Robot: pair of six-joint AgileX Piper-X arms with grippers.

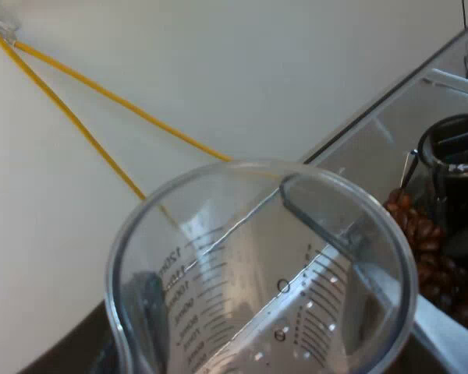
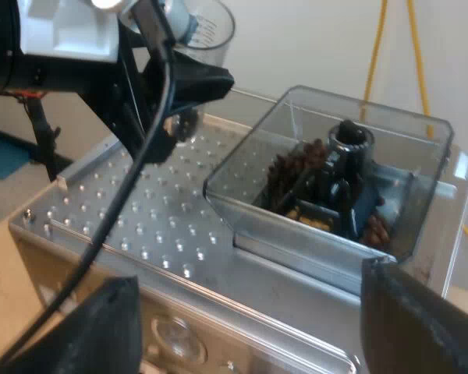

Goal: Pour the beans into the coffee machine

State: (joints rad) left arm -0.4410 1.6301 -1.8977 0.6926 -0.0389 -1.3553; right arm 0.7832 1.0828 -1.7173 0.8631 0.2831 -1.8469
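Observation:
My left gripper (image 2: 193, 79) is shut on a clear measuring glass (image 1: 257, 265) with printed scale marks. It holds the glass above the machine's dimpled metal top (image 2: 140, 210), beside the hopper. I see no beans inside the glass. The clear bean hopper (image 2: 335, 171) stands open on top of the espresso machine, with brown beans (image 2: 296, 167) heaped around its dark centre post (image 2: 347, 156). The same beans (image 1: 429, 249) lie close to the glass's rim. My right gripper (image 2: 257, 327) hangs open at the machine's front edge, fingers wide apart with nothing between them.
A pale wall rises behind the machine, with thin yellow cords (image 1: 86, 117) running across it. A dark stand (image 2: 43, 128) and floor lie beyond the machine's far end. The machine's flat top has free room between the glass and the hopper.

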